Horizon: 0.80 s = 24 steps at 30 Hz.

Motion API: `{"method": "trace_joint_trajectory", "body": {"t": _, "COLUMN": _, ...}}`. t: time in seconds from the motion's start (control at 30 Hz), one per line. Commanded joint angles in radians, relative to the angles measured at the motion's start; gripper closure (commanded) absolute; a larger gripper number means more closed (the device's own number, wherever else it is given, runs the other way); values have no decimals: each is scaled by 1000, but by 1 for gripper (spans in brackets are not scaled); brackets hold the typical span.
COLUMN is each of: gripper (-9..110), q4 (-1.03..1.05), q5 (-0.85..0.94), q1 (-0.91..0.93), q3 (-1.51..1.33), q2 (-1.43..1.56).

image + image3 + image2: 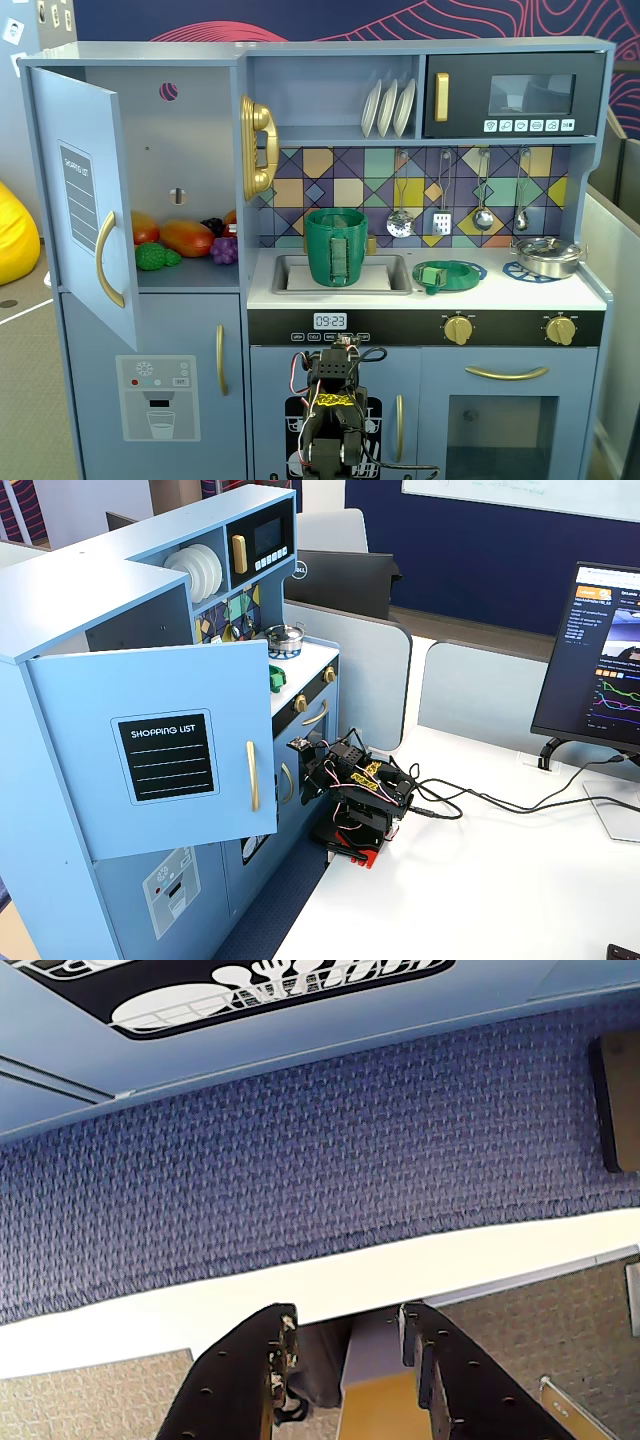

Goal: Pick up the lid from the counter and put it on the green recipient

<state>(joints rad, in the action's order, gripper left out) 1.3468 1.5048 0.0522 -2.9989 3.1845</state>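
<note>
The green lid [448, 274], a flat disc with a blocky knob, lies on the white counter to the right of the sink in a fixed view. Its green edge [277, 678] shows on the counter in the side fixed view. The green recipient [335, 246], a tall dark-green pot, stands upright in the sink; in the side view the open door hides it. My arm [335, 410] is folded low in front of the toy kitchen, well below the counter [360, 795]. In the wrist view my gripper [346, 1315] is open, with nothing between its fingers, over the table edge and carpet.
A silver pan [547, 257] sits on the right burner. The fridge door [85, 200] stands open at the left, with toy fruit [185, 238] inside. Utensils [482, 215] hang behind the counter. Cables [480, 805] and a monitor [600, 660] occupy the white desk.
</note>
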Motion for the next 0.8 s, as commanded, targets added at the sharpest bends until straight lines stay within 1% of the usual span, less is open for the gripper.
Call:
{"method": "trace_joint_trajectory", "body": {"t": 0.0, "gripper": 101, "q4": 186, "q5": 20, "q1": 12, "q3": 2, "q2": -5}}
{"method": "trace_joint_trajectory", "body": {"t": 0.3, "gripper": 101, "q4": 186, "q5": 41, "q1": 15, "q3": 2, "q2": -5}}
{"method": "trace_joint_trajectory", "body": {"t": 0.37, "gripper": 101, "q4": 137, "q5": 40, "q1": 34, "q3": 3, "q2": -6}}
{"method": "trace_joint_trajectory", "body": {"t": 0.43, "gripper": 101, "q4": 35, "q5": 61, "q1": 84, "q3": 32, "q2": -8}}
{"method": "trace_joint_trajectory", "body": {"t": 0.5, "gripper": 101, "q4": -156, "q5": 78, "q1": 156, "q3": 94, "q2": -69}}
{"method": "trace_joint_trajectory", "body": {"t": 0.6, "gripper": 101, "q4": -439, "q5": 249, "q1": 249, "q3": 241, "q2": -189}}
{"method": "trace_joint_trajectory", "body": {"t": 0.67, "gripper": 101, "q4": -558, "q5": 313, "q1": 275, "q3": 354, "q2": -252}}
{"method": "trace_joint_trajectory", "body": {"t": 0.7, "gripper": 99, "q4": -609, "q5": 321, "q1": 288, "q3": 408, "q2": -281}}
{"method": "trace_joint_trajectory", "body": {"t": 0.77, "gripper": 92, "q4": -687, "q5": 265, "q1": 311, "q3": 495, "q2": -311}}
